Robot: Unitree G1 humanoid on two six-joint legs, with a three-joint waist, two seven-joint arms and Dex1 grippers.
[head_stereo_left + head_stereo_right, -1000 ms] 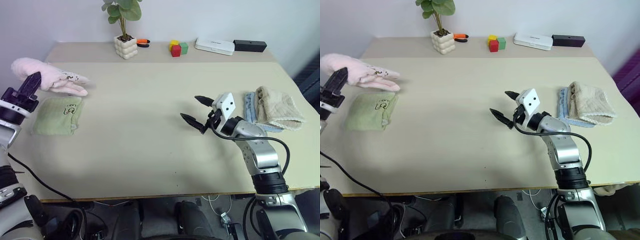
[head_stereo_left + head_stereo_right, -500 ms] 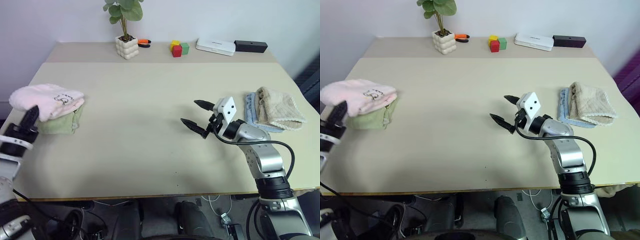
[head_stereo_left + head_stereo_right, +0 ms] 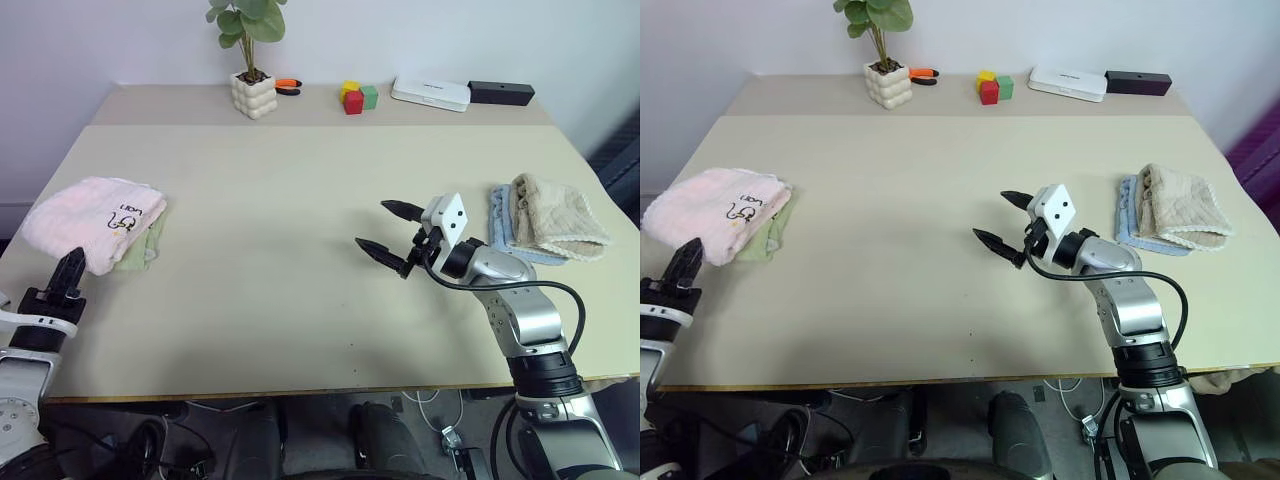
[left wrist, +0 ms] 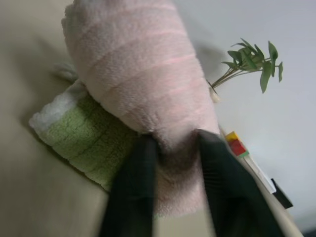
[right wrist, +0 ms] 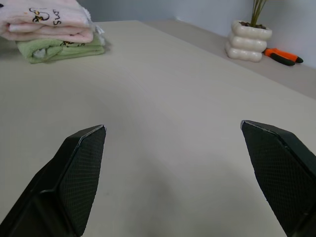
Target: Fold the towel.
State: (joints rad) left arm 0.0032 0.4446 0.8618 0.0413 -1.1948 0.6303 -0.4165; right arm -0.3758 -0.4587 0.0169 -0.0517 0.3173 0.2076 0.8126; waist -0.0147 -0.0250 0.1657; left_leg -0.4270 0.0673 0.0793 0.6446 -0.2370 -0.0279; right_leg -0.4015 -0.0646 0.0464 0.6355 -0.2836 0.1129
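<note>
The pale pink towel [image 3: 92,212] lies folded at the table's left edge, stacked on a light green folded towel [image 3: 140,250], with its dark cartoon mark [image 3: 124,214] facing up. My left gripper [image 3: 70,270] is low at the front left, just short of the towel's near edge. In the left wrist view its fingers [image 4: 136,182] stand apart, and the towel's [image 4: 143,84] rounded fold lies right beyond their tips. My right gripper [image 3: 373,225] hovers open over the middle of the table, nothing between its fingers [image 5: 81,163].
Folded beige [image 3: 555,215] and blue [image 3: 500,215] cloths lie at the right edge. Along the back stand a potted plant [image 3: 250,92], an orange tool [image 3: 287,85], coloured blocks [image 3: 355,97], a white box [image 3: 430,93] and a black box [image 3: 500,93].
My left gripper came down and back toward the front edge, setting the pink towel on the green one. Its fingers have parted. The right arm stayed put.
</note>
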